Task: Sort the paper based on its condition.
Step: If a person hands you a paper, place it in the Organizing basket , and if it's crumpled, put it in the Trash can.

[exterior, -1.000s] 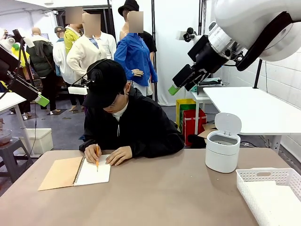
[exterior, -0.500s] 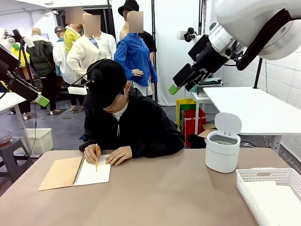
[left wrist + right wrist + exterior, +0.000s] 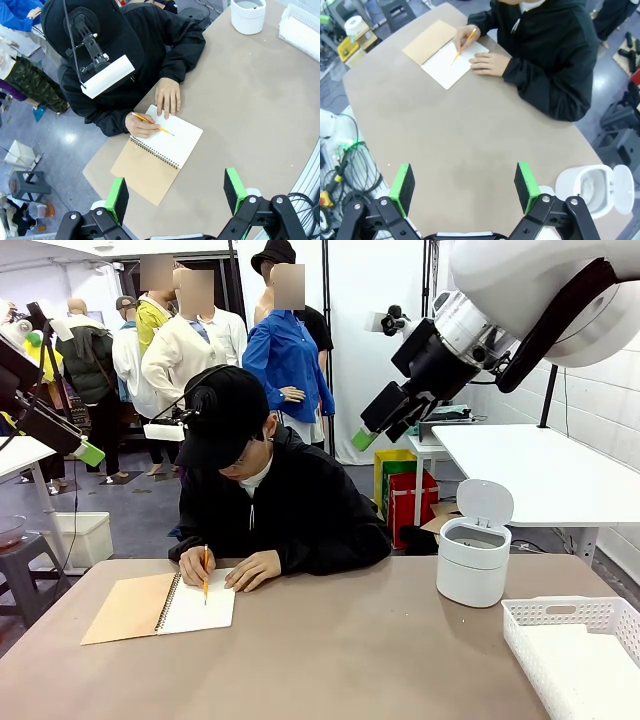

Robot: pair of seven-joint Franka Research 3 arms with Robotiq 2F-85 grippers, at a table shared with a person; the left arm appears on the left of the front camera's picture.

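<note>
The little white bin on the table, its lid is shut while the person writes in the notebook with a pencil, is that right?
Not quite. The bin has its lid flipped up, open, not shut; the front view shows it, and the right wrist view shows the inside. The rest holds: the person is writing in the notebook with a pencil.

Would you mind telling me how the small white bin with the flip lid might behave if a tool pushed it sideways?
The white bin looks like light plastic, so it would probably slide on the smooth table. Its lid stands open and upright, so a high push might tip it. It seems rigid rather than floppy.
</note>
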